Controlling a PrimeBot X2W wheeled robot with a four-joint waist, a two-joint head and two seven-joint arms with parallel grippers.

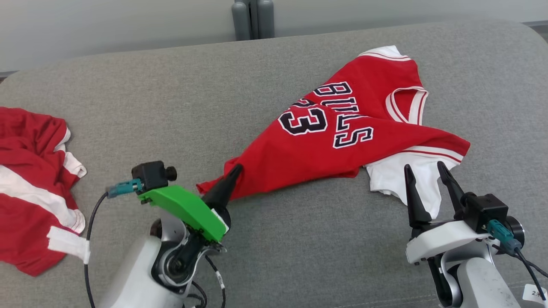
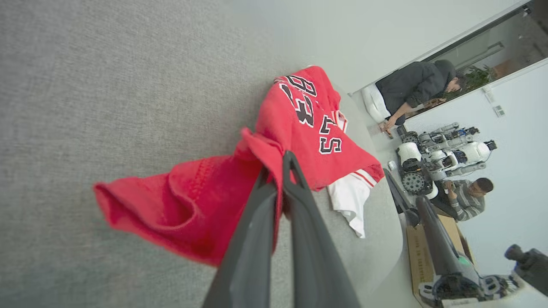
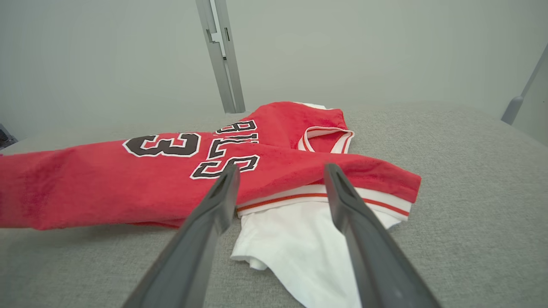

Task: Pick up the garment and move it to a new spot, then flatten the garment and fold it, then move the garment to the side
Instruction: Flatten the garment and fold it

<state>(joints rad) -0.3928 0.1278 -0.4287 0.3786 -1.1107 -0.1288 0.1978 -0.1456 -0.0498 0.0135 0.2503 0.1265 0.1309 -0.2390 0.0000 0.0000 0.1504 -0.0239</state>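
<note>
Grey padded surface [image 1: 171,94] carries the jersey [image 1: 342,141], crumpled to the right of its middle. Picking up seems in hand: the left gripper [image 1: 236,169] pinches the jersey's red corner, and the right gripper [image 1: 424,167] stands spread at the white part. Next, I judge, the left will draw its corner to the left and let go, while the right stays open. Whether its fingers touch the cloth is unclear; the jersey's underside is hidden.

The garment [image 1: 342,141] is lying across the right half of the counter [image 1: 171,107]. The left gripper [image 1: 233,173] is pinching its near-left corner. The right gripper [image 1: 426,171] is sitting at its near-right end, jaws apart. Another cloth [image 1: 30,192] is lying at the left edge, well apart.
</note>
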